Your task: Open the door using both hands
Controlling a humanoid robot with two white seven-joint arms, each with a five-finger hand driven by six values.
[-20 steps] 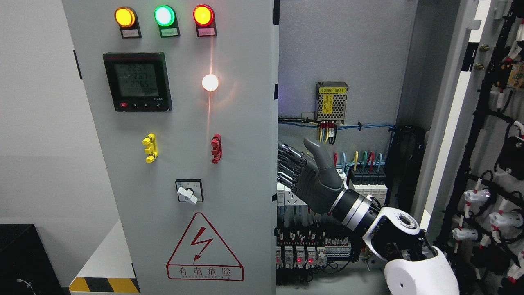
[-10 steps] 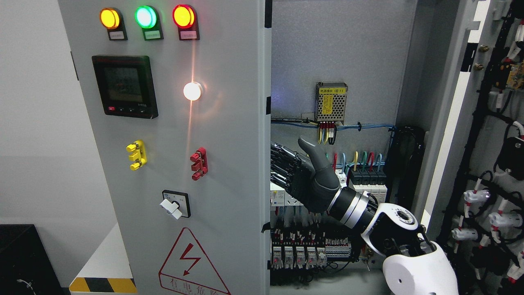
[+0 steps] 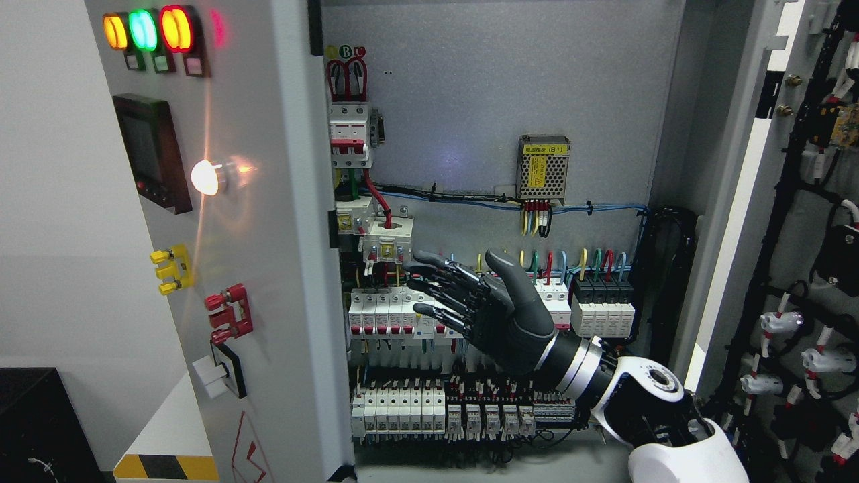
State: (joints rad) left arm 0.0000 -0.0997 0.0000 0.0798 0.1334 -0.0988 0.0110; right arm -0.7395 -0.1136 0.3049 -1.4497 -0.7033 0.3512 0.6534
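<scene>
The grey left cabinet door (image 3: 268, 268) has swung partly open to the left, showing its lamps, meter and red and yellow handles at an angle. My right hand (image 3: 463, 295), dark with spread fingers, hovers inside the cabinet opening, clear of the door's edge and holding nothing. Its arm comes in from the lower right. The right door (image 3: 805, 235) stands open at the far right, its inner side covered with wiring. No left arm shows.
Inside the cabinet, rows of white breakers (image 3: 396, 315) and terminal blocks (image 3: 470, 409) sit directly behind my hand. A perforated power supply (image 3: 543, 168) hangs on the back panel. A black box (image 3: 33, 422) stands at lower left beside a yellow-black striped edge (image 3: 164, 466).
The left door has swung further leftward, uncovering the breakers behind it. My right hand has shifted slightly left and is now apart from the door's edge, fingers fully visible.
</scene>
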